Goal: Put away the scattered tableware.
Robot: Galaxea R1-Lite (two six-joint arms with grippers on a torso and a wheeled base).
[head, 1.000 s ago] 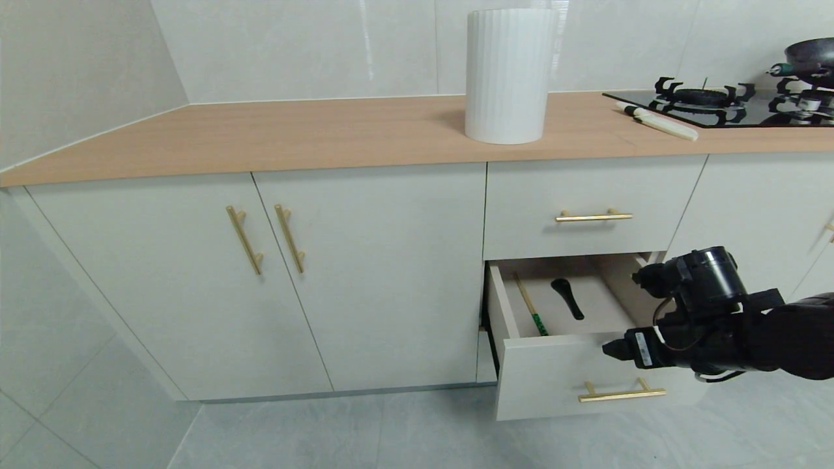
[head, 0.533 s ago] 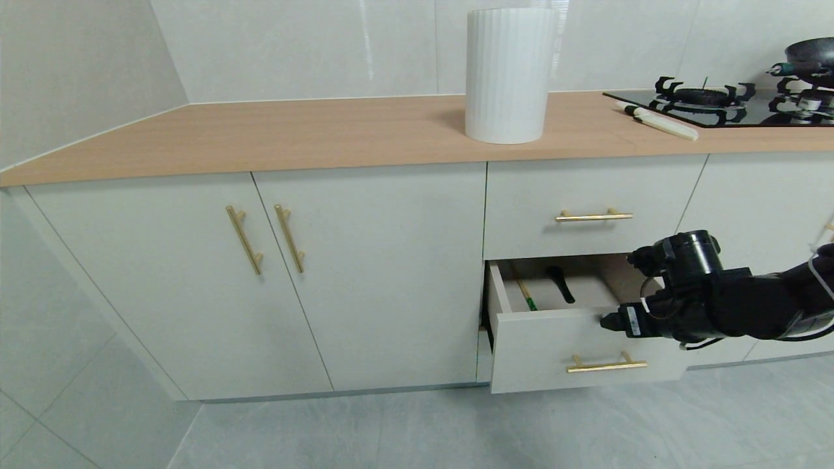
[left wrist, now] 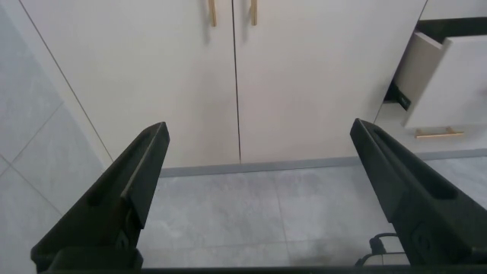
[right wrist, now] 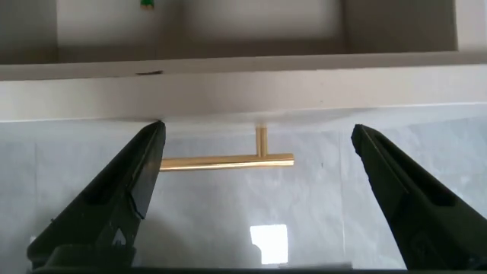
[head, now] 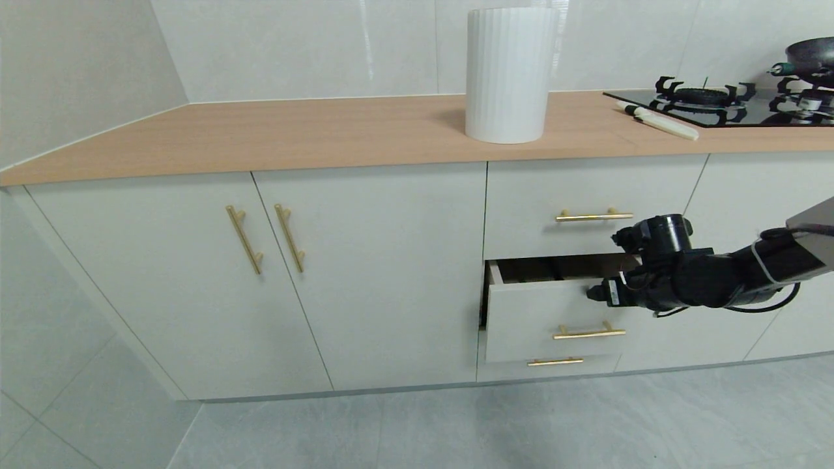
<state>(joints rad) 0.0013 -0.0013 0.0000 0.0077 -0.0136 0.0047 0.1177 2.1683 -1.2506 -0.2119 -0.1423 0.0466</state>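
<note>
We judge the task close to its end. On the wooden counter (head: 326,140) a tall white ribbed canister (head: 507,75) stands. Below it the middle drawer (head: 534,312) is open by only a narrow gap, so shutting it is what is left there. Our right gripper (head: 594,293) is at the top of the drawer front, above the brass handle (head: 588,333), fingers spread wide and holding nothing. Our left gripper (left wrist: 259,125) hangs over the floor before the cupboard doors (head: 260,273), likewise wide open and empty. A pale utensil (head: 661,122) lies on the counter by the hob (head: 717,104) and may want stowing. Inside the drawer a green tip (right wrist: 146,4) of stowed tableware shows.
</note>
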